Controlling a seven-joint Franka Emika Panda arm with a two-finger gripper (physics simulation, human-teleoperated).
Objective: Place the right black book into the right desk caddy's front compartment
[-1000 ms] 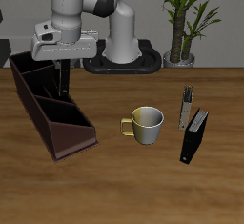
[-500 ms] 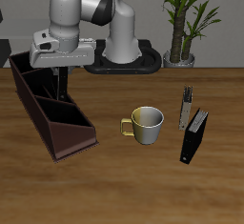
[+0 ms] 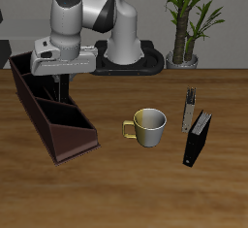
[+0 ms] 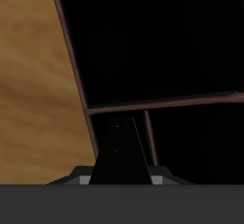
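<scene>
Nearest the table's front edge, well apart from the right desk caddy (image 3: 58, 125), a second black book (image 3: 197, 140) stands on its edge, with a mug (image 3: 147, 126) between it and the caddy. Neither is in the way. Farther back, the gripper (image 3: 65, 74) hangs over the caddy's far half, its fingers closed on the right black book (image 3: 66, 86), which hangs upright with its lower edge down among the dividers. The wrist view shows the book (image 4: 120, 147) over a dark compartment beside a divider (image 4: 162, 104), though we cannot tell whether it touches the floor. We judge this to be the placing step. What remains is to confirm that this is the front compartment, then lower the book straight down and release it without letting it catch on a divider.
</scene>
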